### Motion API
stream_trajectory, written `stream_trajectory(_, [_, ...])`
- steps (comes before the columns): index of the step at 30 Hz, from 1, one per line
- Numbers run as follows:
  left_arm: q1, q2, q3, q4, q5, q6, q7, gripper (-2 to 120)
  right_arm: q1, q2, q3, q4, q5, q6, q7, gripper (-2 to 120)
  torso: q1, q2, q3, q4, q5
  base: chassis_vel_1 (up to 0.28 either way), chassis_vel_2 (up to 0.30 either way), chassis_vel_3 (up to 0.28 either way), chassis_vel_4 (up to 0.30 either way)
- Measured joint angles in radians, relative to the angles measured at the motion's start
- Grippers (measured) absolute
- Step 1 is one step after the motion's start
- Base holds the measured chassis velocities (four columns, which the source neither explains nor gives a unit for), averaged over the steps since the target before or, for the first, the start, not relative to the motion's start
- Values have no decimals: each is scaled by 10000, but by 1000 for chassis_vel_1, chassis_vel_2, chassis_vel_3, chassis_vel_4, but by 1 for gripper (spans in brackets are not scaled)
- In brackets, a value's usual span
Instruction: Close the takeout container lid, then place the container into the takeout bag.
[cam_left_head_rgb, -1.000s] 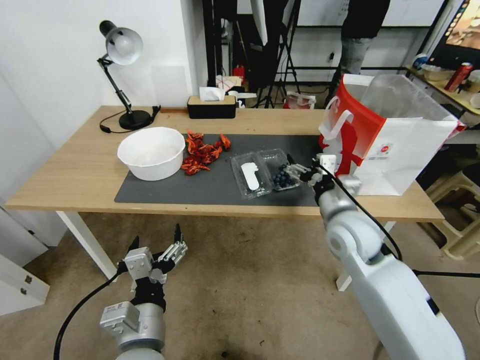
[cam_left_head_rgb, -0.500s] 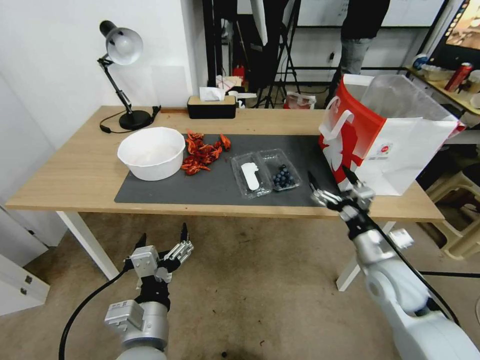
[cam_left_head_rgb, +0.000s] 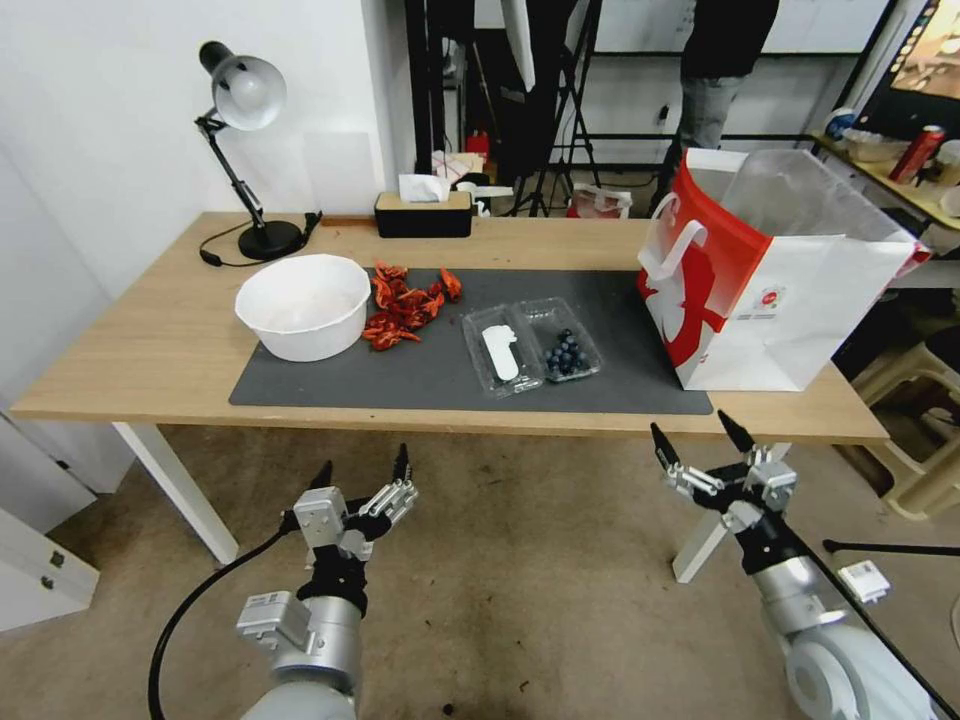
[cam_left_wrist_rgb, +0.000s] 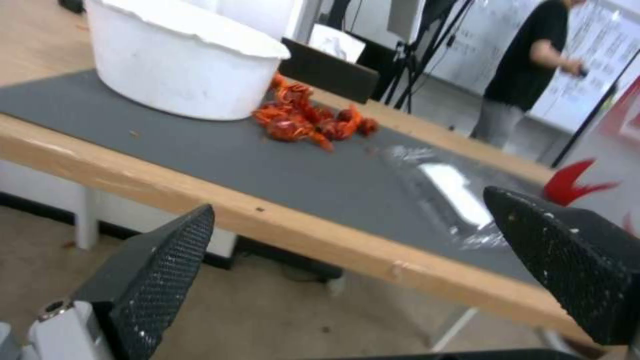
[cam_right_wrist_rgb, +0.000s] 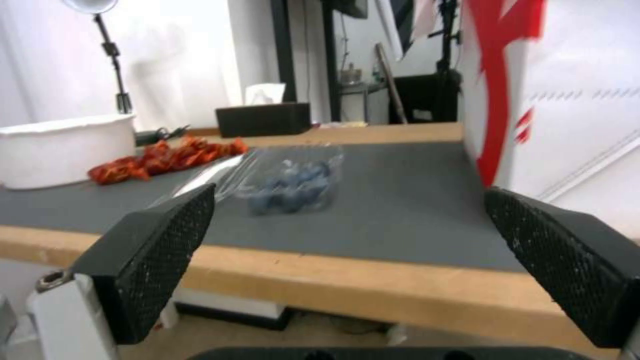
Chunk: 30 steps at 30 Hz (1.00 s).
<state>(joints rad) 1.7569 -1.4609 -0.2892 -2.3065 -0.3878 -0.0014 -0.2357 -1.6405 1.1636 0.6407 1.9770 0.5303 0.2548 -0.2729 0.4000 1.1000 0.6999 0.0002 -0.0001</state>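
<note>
Container (cam_left_head_rgb: 571, 351) lies open on the mat (cam_left_head_rgb: 420, 370), lid (cam_left_head_rgb: 499, 352) flat beside it, the bag (cam_left_head_rgb: 790, 300) standing near, mouth up to receive it. Left gripper (cam_left_head_rgb: 362, 475) and right gripper (cam_left_head_rgb: 703, 444) hang below the table edge, fingers spread, empty.

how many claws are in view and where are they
2. The left claw hangs open below the table's front edge, near the robot's left side. The right claw hangs open below the same edge, under the takeout bag.

Left pincer (cam_left_head_rgb: 361, 469), right pincer (cam_left_head_rgb: 699, 441) agape
</note>
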Motion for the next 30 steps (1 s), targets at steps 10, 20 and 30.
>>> stream_trajectory(10, [-1162,478,917,585,-2364,-599,341,100,-520,228,-105,-99,-121,158,-81,100,0,-1,0,-4,0,0,0,0,0])
stream_trajectory(20, [-3386,596,2976,1758,-5318,-1701,462,100,-823,331,88,116,-341,210,57,100,0,-1,2,-3,1,0,0,0,0])
stream_trajectory(30, [-5040,-190,3723,2694,-6679,-1423,-1216,100,-968,481,225,257,-625,188,304,100,1,-1,2,-2,2,0,0,0,0])
